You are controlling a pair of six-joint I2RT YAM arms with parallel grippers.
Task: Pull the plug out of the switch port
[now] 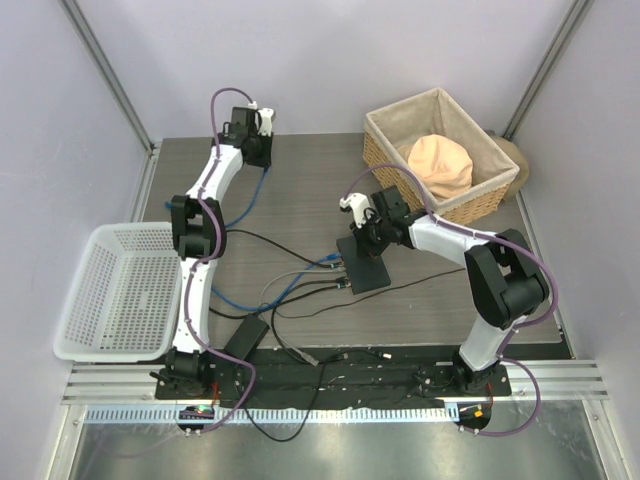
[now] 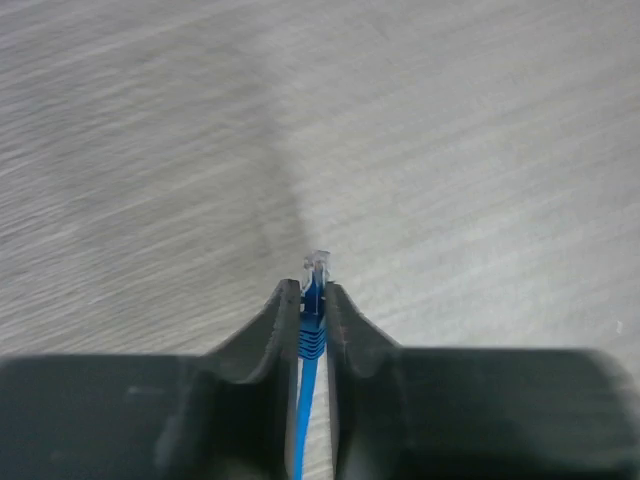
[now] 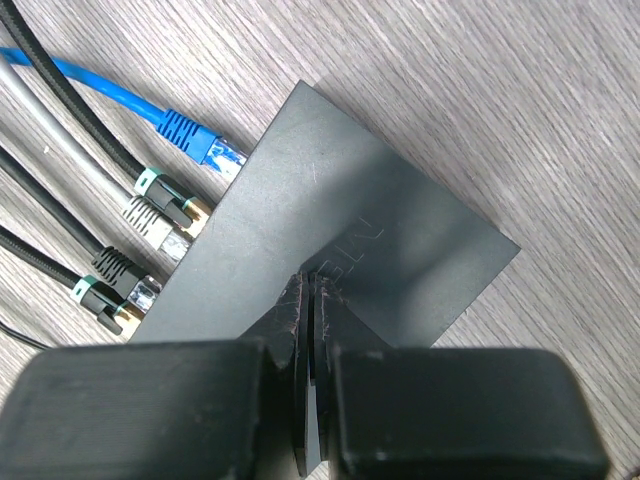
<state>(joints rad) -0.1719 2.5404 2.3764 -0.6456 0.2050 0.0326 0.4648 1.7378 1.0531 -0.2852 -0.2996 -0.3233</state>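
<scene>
Grey wood-grain table point(image 1: 300, 170) fills the middle of the top view, closed in by pale walls point(image 1: 320, 50). At the left edge lies a white perforated basket point(image 1: 75, 290). A wicker basket point(image 1: 470, 205) in the upper right holds a peach cloth point(image 1: 440, 165).

The switch point(image 1: 368, 268) lies flat at the centre, with cables point(image 3: 60, 150) running to its left edge. The right gripper point(image 3: 310, 295) has its fingers drawn together, with the tips on the top face of the switch.

At the upper left, well apart from the switch, the left gripper point(image 2: 313, 290) pinches a blue cable point(image 2: 303, 420) just behind its clear plug point(image 2: 317, 266), over bare tabletop.
</scene>
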